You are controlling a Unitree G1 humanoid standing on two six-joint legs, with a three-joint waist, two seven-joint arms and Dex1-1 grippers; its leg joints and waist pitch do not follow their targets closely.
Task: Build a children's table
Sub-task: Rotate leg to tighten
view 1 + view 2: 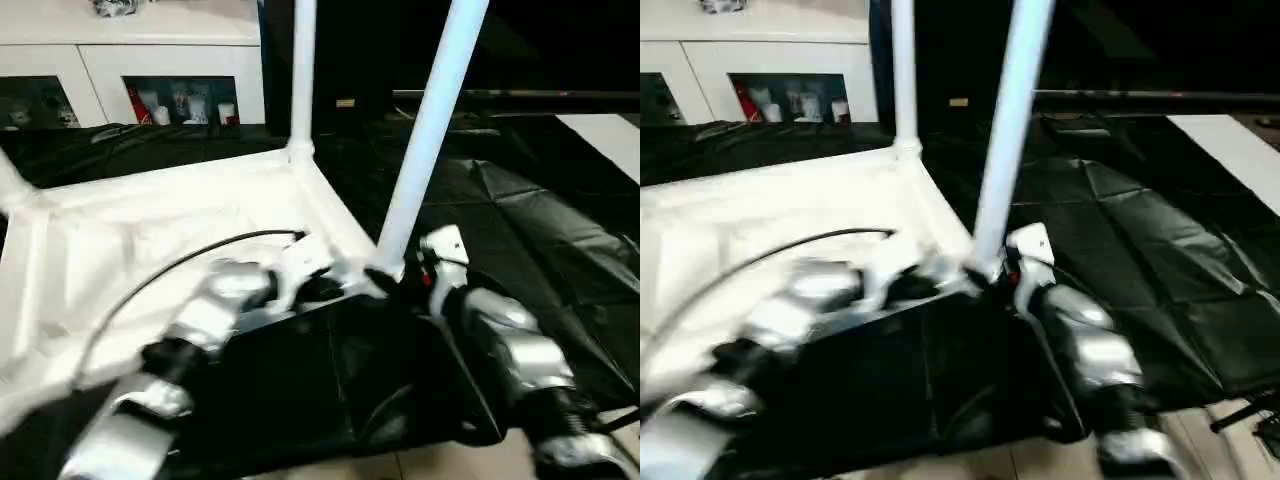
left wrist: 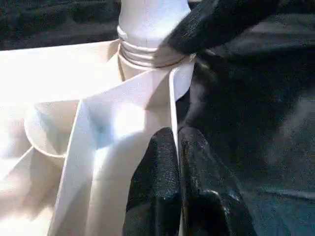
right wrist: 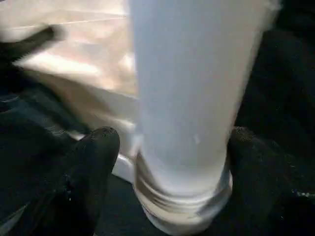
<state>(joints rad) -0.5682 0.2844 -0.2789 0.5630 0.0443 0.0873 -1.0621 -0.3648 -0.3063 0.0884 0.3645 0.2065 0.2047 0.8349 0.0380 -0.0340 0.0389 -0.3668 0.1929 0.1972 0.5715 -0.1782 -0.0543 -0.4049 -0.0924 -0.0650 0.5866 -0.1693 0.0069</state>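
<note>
The children's table lies upside down, its white ribbed top (image 1: 150,230) on the black cloth. Legs stand up from its corners: one at the far corner (image 1: 303,70), and one at the near right corner (image 1: 430,130) that leans slightly right. My left gripper (image 2: 177,162) is shut on the thin rim wall of the top, just beside that near corner socket. My right gripper (image 3: 172,162) straddles the base of the near leg (image 3: 192,98) at its threaded collar. Its fingers (image 3: 98,162) stand apart on either side, with a small gap to the leg, so it is open.
A white cabinet with glass doors (image 1: 150,60) stands behind at the left. The black-draped work table (image 1: 520,220) stretches to the right, and its front edge runs close to my forearms, with pale floor (image 1: 450,465) below. A black cable (image 1: 200,250) arcs over my left arm.
</note>
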